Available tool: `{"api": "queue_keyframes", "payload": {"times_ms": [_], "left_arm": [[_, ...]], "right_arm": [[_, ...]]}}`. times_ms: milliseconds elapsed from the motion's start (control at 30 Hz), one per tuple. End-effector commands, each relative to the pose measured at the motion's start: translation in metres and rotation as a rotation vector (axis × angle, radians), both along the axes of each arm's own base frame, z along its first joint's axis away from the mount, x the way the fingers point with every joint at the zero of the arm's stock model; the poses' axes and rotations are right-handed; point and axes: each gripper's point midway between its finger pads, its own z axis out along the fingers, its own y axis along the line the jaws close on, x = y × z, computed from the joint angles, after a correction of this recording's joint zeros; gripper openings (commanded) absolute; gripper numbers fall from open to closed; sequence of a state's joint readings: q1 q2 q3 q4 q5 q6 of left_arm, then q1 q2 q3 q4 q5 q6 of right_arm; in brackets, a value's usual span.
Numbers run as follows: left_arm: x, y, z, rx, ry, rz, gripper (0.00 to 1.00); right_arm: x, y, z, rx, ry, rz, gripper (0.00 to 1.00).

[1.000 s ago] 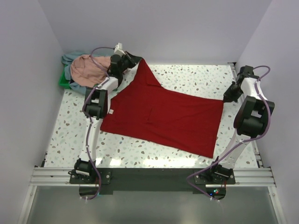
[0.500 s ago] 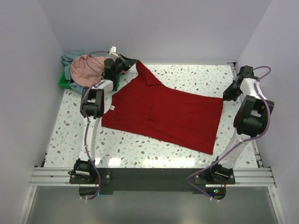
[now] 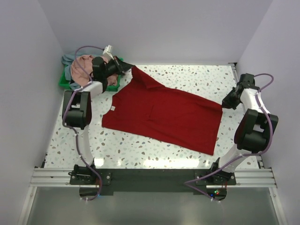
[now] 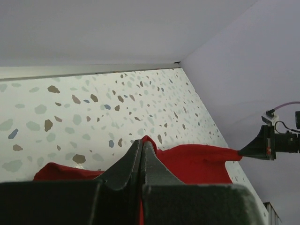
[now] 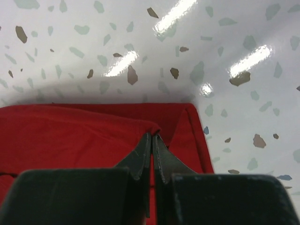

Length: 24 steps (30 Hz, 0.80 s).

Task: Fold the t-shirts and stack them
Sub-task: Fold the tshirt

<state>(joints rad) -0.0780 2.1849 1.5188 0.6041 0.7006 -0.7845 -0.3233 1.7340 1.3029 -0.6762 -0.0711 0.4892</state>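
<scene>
Plainly early: left jaws and right jaws are pinching opposite ends of the red t-shirt [image 3: 164, 115], lying unfolded on the tabletop [image 3: 187, 77]; pink t-shirt [image 3: 83, 68] is waiting heaped aside.

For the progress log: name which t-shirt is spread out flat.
The bright red t-shirt, stretched across the table; the dusty pink t-shirt and grey-blue t-shirt sit bunched on the green tray, far left.

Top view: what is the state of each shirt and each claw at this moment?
red t-shirt: unfolded, spread on the table, gripped at both ends
pink t-shirt: crumpled, lying on the grey-blue one
grey-blue t-shirt: crumpled, under the pink one
left claw: shut on the red t-shirt
right claw: shut on the red t-shirt
</scene>
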Motion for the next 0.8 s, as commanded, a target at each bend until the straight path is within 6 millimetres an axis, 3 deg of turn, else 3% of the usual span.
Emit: {"api": "queue_keyframes", "payload": {"times_ms": [0, 33, 433, 533, 767], "left_arm": [[-0.026, 0.002, 0.015, 0.095, -0.077, -0.045, 0.0], [-0.031, 0.004, 0.019, 0.123, -0.09, -0.046, 0.0], [-0.081, 0.038, -0.02, 0.464, -0.027, -0.007, 0.0], [-0.097, 0.044, -0.011, 0.493, -0.042, 0.014, 0.0], [-0.125, 0.061, -0.017, 0.542, 0.005, 0.092, 0.0]], "right_arm": [[-0.007, 0.002, 0.014, -0.031, -0.041, 0.023, 0.0], [-0.012, 0.002, 0.016, -0.036, -0.04, 0.028, 0.0], [-0.057, 0.013, 0.016, -0.061, 0.006, 0.082, 0.0], [-0.067, 0.017, 0.014, -0.06, 0.02, 0.094, 0.0], [-0.085, 0.026, 0.006, -0.052, 0.052, 0.114, 0.0]]}}
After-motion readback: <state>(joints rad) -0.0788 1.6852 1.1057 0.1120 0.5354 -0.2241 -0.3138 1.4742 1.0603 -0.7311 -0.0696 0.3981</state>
